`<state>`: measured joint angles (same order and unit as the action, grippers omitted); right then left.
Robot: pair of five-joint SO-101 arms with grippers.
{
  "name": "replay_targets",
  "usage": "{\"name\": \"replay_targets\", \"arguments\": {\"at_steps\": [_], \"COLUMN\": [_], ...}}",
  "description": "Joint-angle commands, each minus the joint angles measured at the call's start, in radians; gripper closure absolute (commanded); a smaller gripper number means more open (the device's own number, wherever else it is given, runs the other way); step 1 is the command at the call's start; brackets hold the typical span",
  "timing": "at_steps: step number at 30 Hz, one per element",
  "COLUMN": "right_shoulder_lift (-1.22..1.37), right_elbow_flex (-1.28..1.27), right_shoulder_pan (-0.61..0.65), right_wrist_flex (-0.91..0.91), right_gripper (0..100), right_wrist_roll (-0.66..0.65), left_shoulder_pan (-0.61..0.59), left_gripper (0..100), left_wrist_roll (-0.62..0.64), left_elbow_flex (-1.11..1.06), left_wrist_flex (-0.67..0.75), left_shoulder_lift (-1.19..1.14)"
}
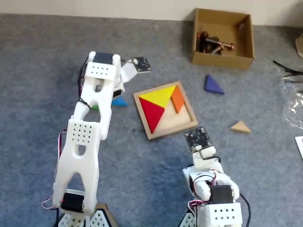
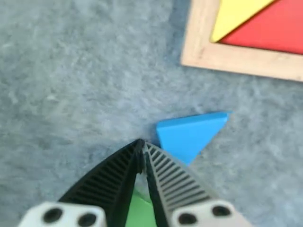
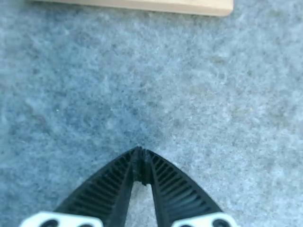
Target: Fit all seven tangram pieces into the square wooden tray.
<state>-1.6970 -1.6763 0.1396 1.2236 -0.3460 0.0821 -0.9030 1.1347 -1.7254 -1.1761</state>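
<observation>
The square wooden tray [image 1: 189,124] lies mid-table holding a yellow triangle [image 1: 157,97], a red triangle [image 1: 152,115] and an orange piece [image 1: 177,99]. Its corner shows in the left wrist view [image 2: 208,54] and its edge in the right wrist view [image 3: 189,6]. A light blue triangle [image 2: 189,135] lies on the carpet just past my left gripper [image 2: 141,144], which is shut with nothing held; a green piece [image 2: 138,210] peeks from under its fingers. My right gripper [image 3: 140,153] is shut and empty over bare carpet near the tray's front. A dark blue triangle [image 1: 213,84] and a tan triangle [image 1: 240,126] lie right of the tray.
A cardboard box [image 1: 222,57] with metal parts stands at the back right. Clear plastic and cables [image 1: 291,90] lie at the right edge. The left arm [image 1: 90,137] stretches over the carpet left of the tray.
</observation>
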Motion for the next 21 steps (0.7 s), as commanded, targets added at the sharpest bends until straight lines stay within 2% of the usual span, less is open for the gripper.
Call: {"name": "replay_targets", "arguments": {"at_steps": [1, 8, 14, 21], "right_shoulder_lift": [-0.013, -0.013, -0.013, -0.013], "right_elbow_flex": [-0.119, -0.119, -0.119, -0.119], "right_shoulder_pan": [0.007, 0.007, 0.007, 0.007], "right_wrist_flex": [-0.03, -0.03, -0.03, -0.03], "right_gripper": [99.3, 99.3, 99.3, 99.3], "right_wrist_roll": [0.002, 0.002, 0.002, 0.002], "left_shoulder_pan": [0.073, 0.076, 0.105, 0.151], "left_gripper": [99, 99, 99, 99], "left_wrist_roll": [0.012, 0.014, 0.127, 0.129], "left_elbow_flex": [-0.054, -0.056, -0.071, -0.302], "left_wrist_flex": [-0.037, -0.037, -0.04, -0.038], "left_shoulder_lift": [0.002, 0.002, 0.035, 0.202]}}
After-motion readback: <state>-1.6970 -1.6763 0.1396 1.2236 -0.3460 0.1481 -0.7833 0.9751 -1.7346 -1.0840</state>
